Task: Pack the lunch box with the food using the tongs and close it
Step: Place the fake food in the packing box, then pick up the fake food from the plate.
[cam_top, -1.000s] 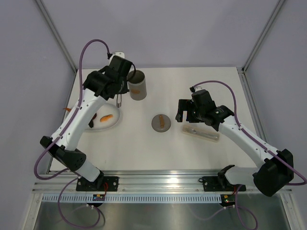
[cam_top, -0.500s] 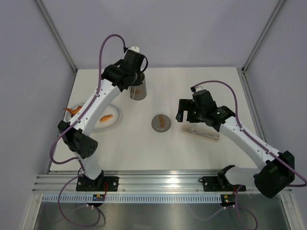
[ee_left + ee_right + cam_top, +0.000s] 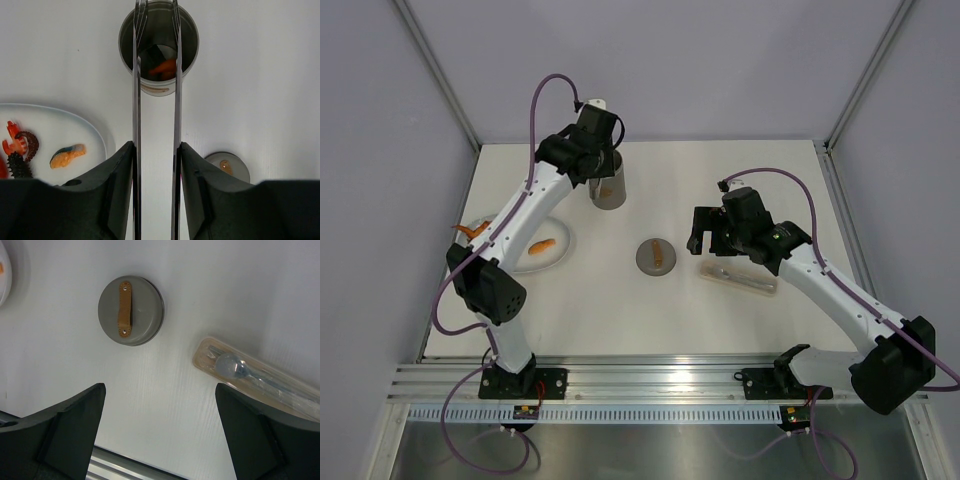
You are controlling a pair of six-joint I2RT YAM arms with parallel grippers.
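Left gripper (image 3: 156, 147) has just eased its squeeze on the tongs (image 3: 136, 100), still holding them over the lunch box (image 3: 194, 42) at far left; an orange food piece (image 3: 164, 67) now lies inside. More waits on the plate (image 3: 95, 137) nearer. Right gripper (image 3: 160, 386) hangs released beside the lid (image 3: 146, 310).

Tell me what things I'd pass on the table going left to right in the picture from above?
white plate → grey lunch box → round lid → clear-wrapped packet
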